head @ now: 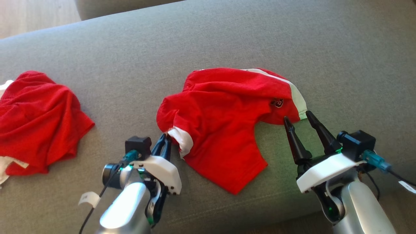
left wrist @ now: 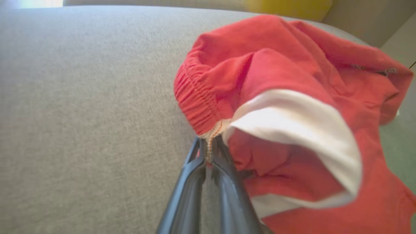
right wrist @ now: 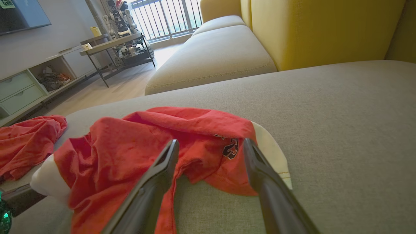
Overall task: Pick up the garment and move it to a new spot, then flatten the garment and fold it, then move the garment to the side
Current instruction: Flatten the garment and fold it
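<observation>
We find the garment [head: 224,117] (red shorts with white side panels and a dark badge [head: 277,102]) lying crumpled near the middle of the grey sofa cushion [head: 208,39]. One leg spreads toward the robot, and the ribbed waistband [left wrist: 195,97] is bunched at the garment's left end.

The left gripper [head: 165,140] is clamped on the garment. In the left wrist view we see its two dark fingers pressed together on the stitched seam where the waistband meets a white panel [left wrist: 292,130]. The rest of the fabric rests on the cushion to the right of that grip.

The right gripper [head: 297,116] stands with its jaws spread wide and nothing between them. Its fingertips sit just beside the garment's right edge, below the badge. We cannot tell whether the tips touch the fabric.

A second red garment [head: 35,120] lies in a heap at the cushion's left end, well apart from the first. Beyond the cushion we note a yellow backrest [right wrist: 325,29] and, at the head view's upper left, pale wooden floor [head: 32,16].
</observation>
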Tool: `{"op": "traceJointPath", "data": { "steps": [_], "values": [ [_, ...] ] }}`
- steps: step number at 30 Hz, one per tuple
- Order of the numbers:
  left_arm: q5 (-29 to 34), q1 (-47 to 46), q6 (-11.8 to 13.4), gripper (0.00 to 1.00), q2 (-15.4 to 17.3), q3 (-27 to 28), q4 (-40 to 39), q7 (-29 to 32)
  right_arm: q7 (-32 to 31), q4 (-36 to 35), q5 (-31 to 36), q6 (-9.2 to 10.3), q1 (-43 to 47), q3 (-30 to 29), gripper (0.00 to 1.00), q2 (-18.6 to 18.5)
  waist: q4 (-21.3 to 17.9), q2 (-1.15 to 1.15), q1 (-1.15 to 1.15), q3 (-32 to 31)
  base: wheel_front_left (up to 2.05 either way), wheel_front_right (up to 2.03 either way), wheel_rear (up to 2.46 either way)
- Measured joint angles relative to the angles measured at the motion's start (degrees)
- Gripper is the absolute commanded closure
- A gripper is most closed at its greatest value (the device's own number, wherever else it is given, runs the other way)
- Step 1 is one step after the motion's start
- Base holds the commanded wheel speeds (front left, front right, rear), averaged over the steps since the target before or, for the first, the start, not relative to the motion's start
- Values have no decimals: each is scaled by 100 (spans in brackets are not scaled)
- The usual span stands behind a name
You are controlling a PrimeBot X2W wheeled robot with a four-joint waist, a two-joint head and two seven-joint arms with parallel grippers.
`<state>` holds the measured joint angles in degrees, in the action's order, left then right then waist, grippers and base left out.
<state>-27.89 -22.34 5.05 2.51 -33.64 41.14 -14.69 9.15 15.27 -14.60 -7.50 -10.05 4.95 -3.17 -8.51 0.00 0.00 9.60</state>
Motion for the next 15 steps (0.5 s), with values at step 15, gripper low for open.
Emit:
{"op": "traceJointPath", "data": {
  "steps": [15],
  "values": [
    [937,348,211,100,469,670,-991,0,-550,400,-360,0,162,1314,0,-1,323,0,-1,-209,0,0,0]
  ]
}}
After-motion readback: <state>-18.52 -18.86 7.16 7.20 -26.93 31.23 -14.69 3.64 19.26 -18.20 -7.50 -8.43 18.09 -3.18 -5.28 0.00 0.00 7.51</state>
